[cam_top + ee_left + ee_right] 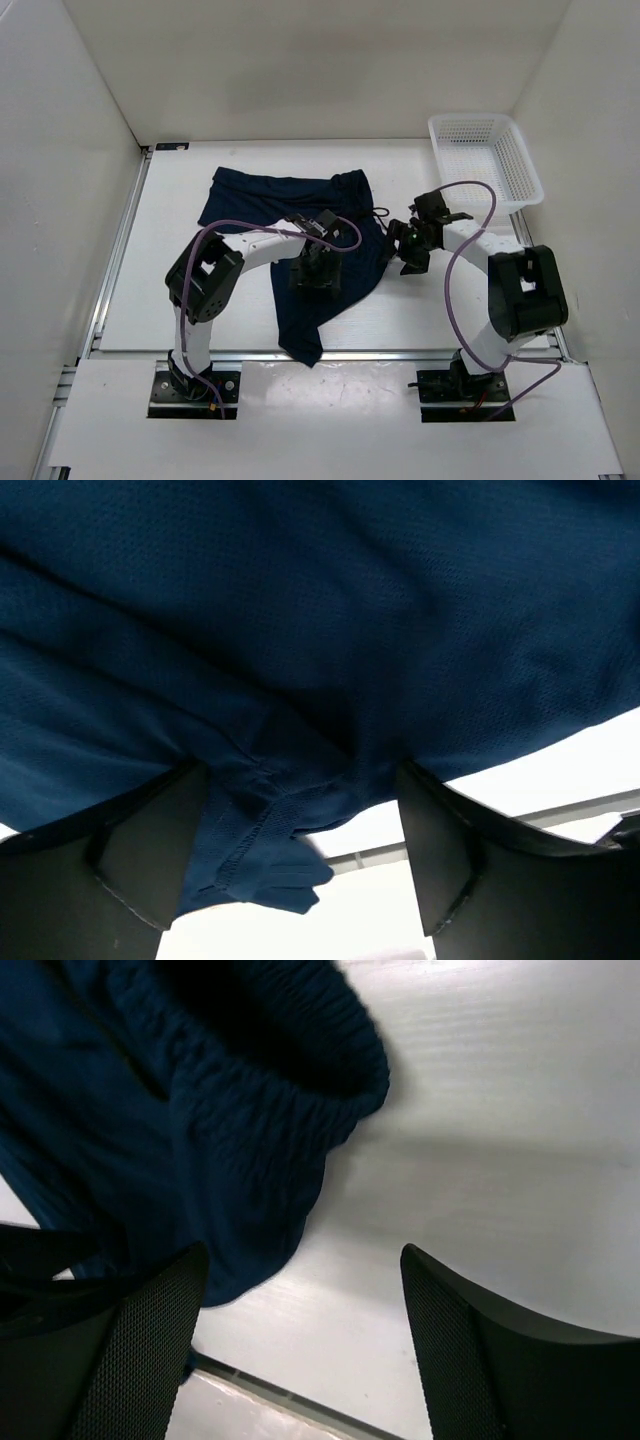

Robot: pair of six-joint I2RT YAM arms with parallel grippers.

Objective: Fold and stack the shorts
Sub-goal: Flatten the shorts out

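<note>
on the white table (430, 310), mid-left, the shorts (250, 195) lie spread and rumpled, one leg trailing over the near edge between the arm bases. left gripper (315, 270) sits low on the shorts' middle, jaws wide apart, hem fabric bunched in the gap and nothing visibly pinched. right gripper (410, 250) is just beside the elastic waistband (300, 1110), jaws open over bare table, holding nothing. thin drawstring (380, 212) pokes out near it. white mesh basket (530, 170) at far right.
</note>
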